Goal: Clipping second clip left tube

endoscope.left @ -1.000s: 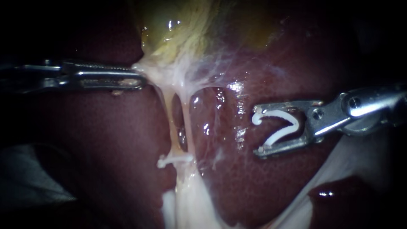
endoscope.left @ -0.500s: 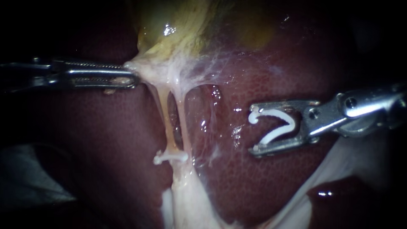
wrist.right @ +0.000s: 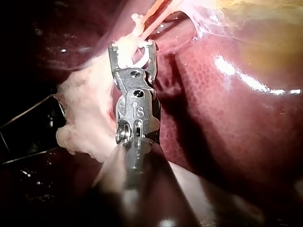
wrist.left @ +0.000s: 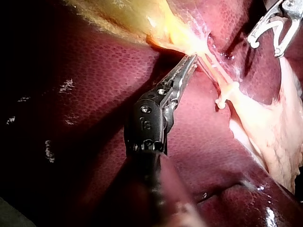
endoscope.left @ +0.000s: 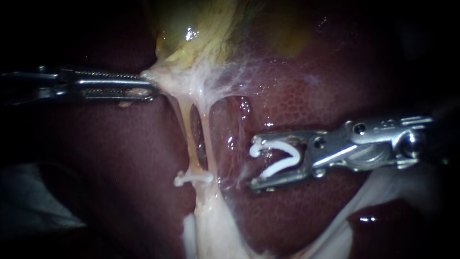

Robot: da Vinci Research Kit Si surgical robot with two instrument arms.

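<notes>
The left instrument [endoscope.left: 152,88] reaches in level, and its claw is closed tight on a fold of pale tissue [endoscope.left: 165,79] at the foot of the yellowish gallbladder [endoscope.left: 201,33], drawing it sideways so the strands beyond the claw's tip are held taut. Just past that tip two thin tubes run down over the liver [endoscope.left: 297,96]: the left tube [endoscope.left: 187,134] nearer the claw, the right tube [endoscope.left: 207,139] just beside it. Lower on the left tube sits a closed white clip [endoscope.left: 192,178]; it seems to grip that tube alone, though in the endoscope view its end comes close to the neighbour, so I cannot be sure. Further over, the right instrument [endoscope.left: 255,163] holds its claw spread wide, both halves bearing on a loaded clip [endoscope.left: 277,168] that gapes toward the tubes. The mouth of this claw is near the right tube but apart from both, with bare liver between. By my reading one clip is placed; the second has yet to be carried around the left tube and squeezed shut.
</notes>
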